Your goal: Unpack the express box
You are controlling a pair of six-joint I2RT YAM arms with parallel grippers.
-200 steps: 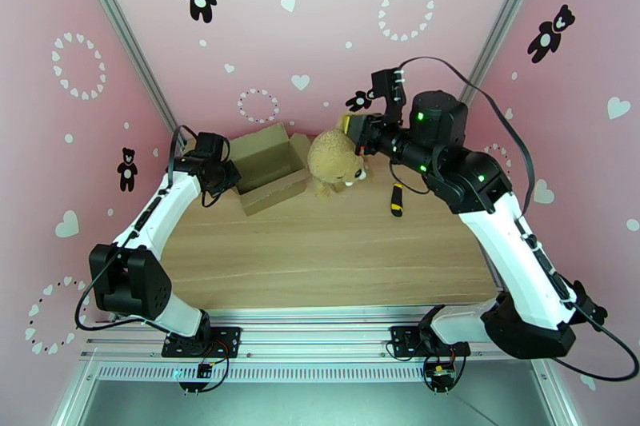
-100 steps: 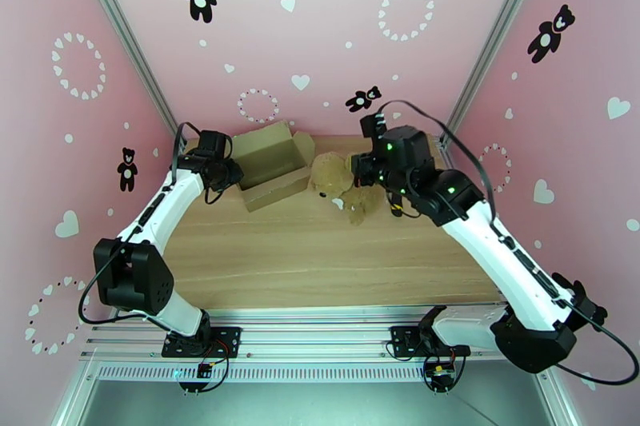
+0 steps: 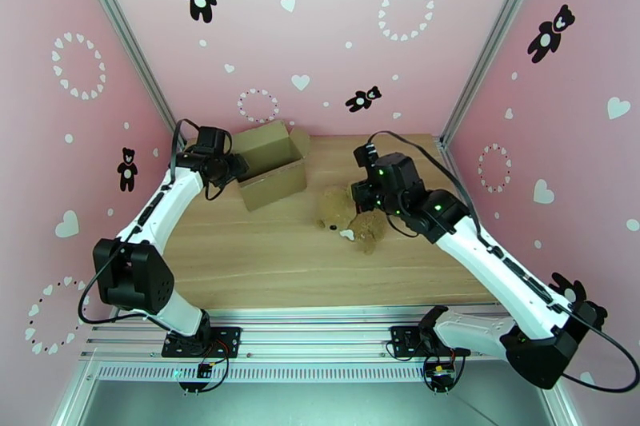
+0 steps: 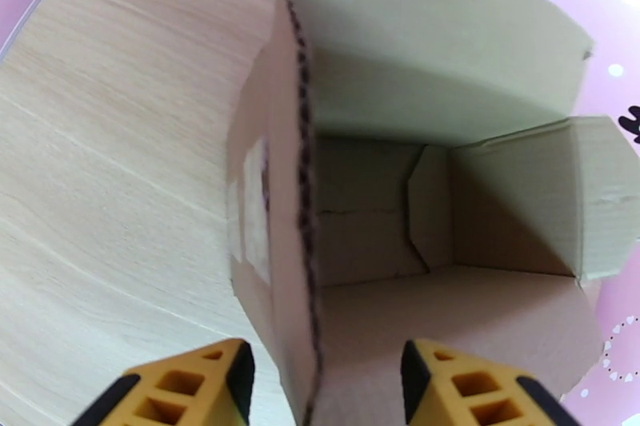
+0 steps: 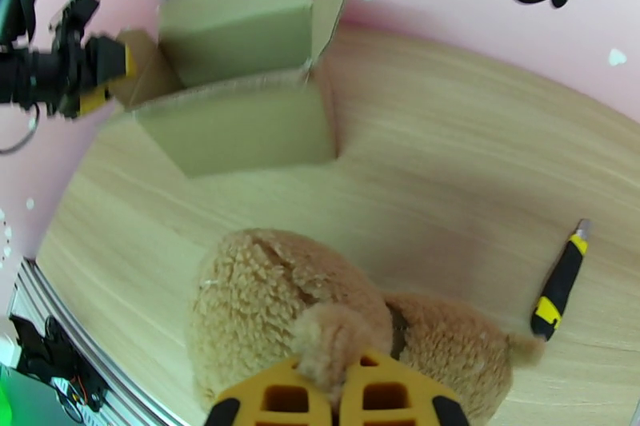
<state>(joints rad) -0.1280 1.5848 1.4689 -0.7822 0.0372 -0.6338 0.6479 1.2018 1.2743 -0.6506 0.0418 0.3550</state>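
Observation:
The express box (image 3: 272, 164) stands open at the back left of the table, brown cardboard with its flaps up. In the left wrist view its bare inside (image 4: 448, 220) shows. My left gripper (image 4: 324, 388) is open, its yellow fingers (image 4: 188, 388) on either side of the box's near wall edge (image 4: 306, 260) at the box's left side (image 3: 234, 167). My right gripper (image 5: 336, 384) is shut on a tuft of a tan plush toy (image 5: 272, 300). The toy (image 3: 352, 216) lies on the table in front of the box, to its right.
A black and yellow utility knife (image 5: 560, 284) lies on the wood to the right of the toy. Pink walls close in the table at the back and sides. The wooden tabletop (image 3: 304, 268) stretches towards the near edge.
The right arm has carried the plush toy from beside the box down and nearer, onto the middle of the table. The left gripper has opened at the box's wall.

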